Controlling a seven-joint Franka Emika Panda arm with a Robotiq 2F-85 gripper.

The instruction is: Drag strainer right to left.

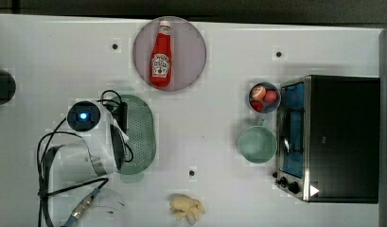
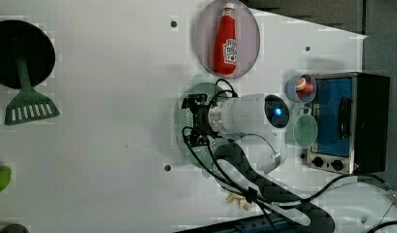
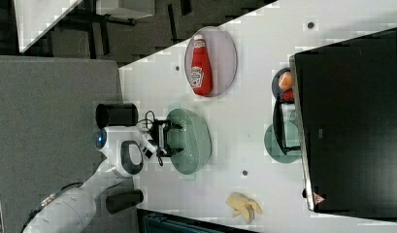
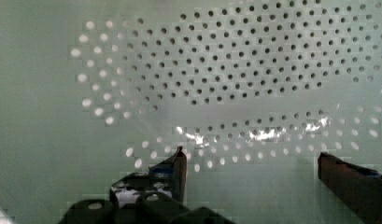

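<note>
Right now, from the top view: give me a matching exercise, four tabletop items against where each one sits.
Items
1. red ketchup bottle
2. pale green oblong perforated plastic strainer
3. round pale green cup
4. small blue bowl of fruit

Places
A. under the open tool of the white arm
B. lying on the round grey plate
C. just in front of the glass door of the black toaster oven
D. at the oven's upper left corner in the top view, above the cup

Pairs: 1-B, 2-A, 3-C, 4-D
</note>
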